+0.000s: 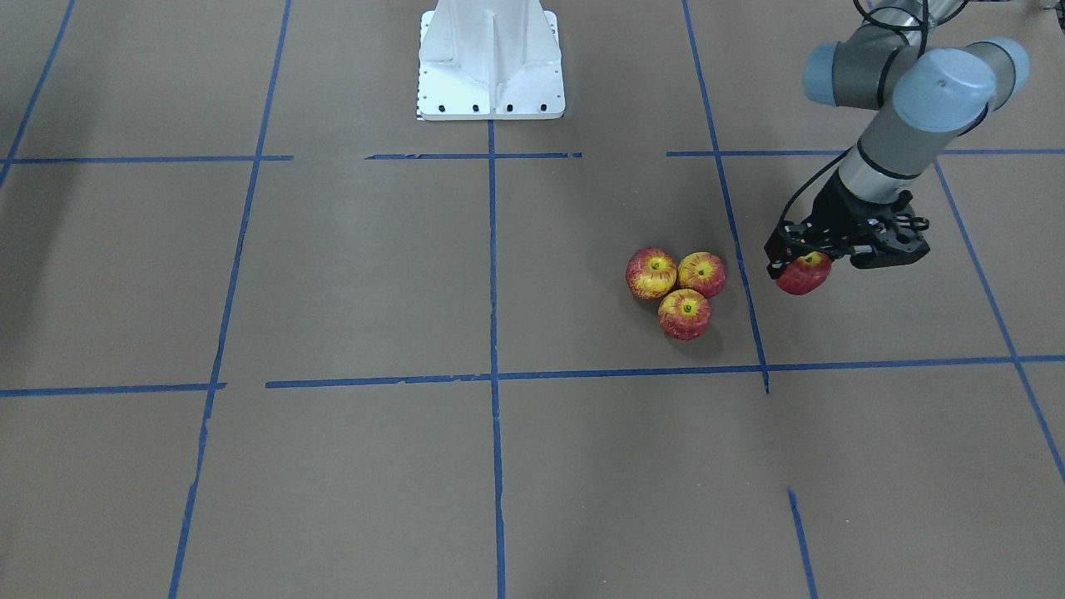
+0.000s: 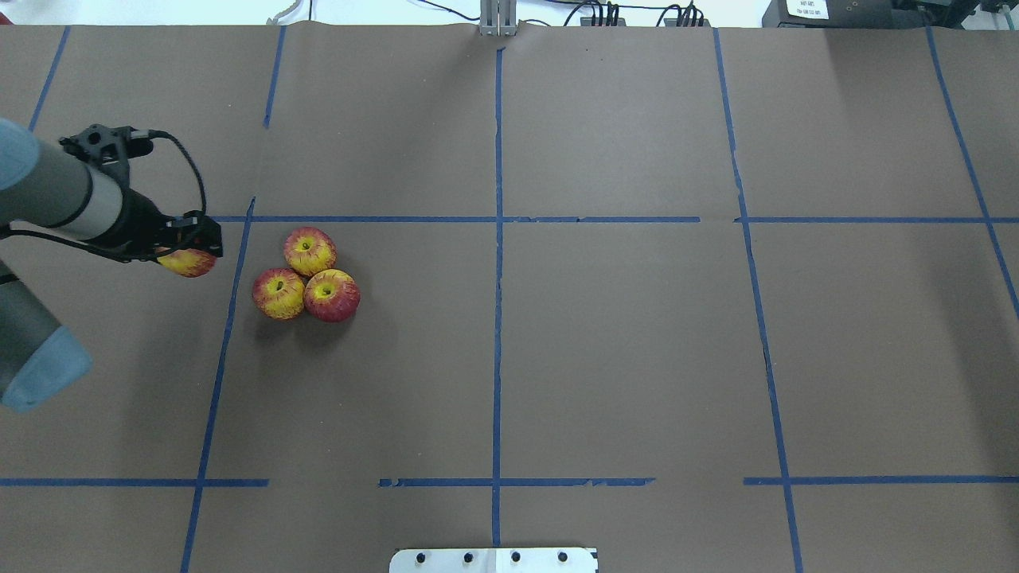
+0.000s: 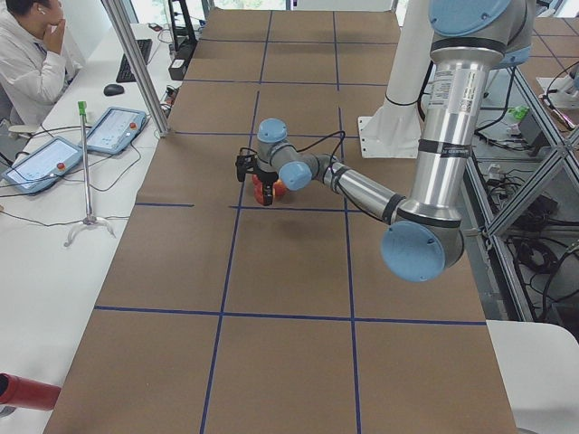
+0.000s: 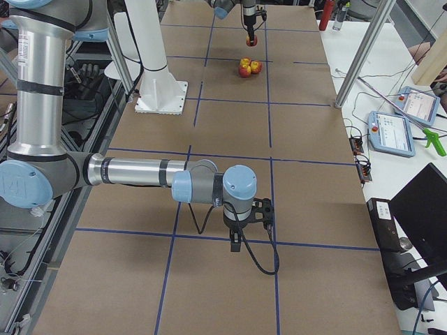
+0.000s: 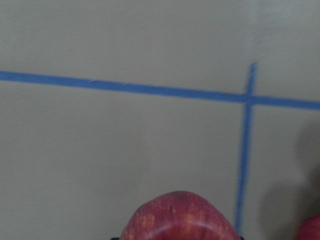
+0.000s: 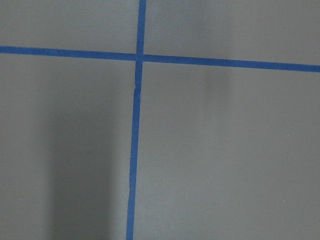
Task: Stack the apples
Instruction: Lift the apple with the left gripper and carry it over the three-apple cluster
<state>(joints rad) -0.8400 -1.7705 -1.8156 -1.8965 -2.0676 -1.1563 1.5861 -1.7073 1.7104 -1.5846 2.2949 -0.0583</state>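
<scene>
Three apples, red streaked with yellow, sit touching in a triangle on the brown table: one (image 1: 651, 273), one (image 1: 701, 274) and one (image 1: 684, 314); in the overhead view they lie left of centre (image 2: 305, 274). My left gripper (image 1: 803, 266) (image 2: 188, 255) is shut on a fourth apple (image 1: 805, 279) (image 2: 189, 265) and holds it beside the cluster, apart from it. That apple fills the bottom of the left wrist view (image 5: 179, 219). My right gripper (image 4: 244, 234) shows only in the exterior right view, low over bare table far from the apples; I cannot tell whether it is open or shut.
The white robot base (image 1: 491, 62) stands at the table's robot-side edge. Blue tape lines (image 2: 497, 239) divide the brown surface into squares. Tablets (image 3: 113, 128) and a person (image 3: 32, 63) are on a side desk beyond the table.
</scene>
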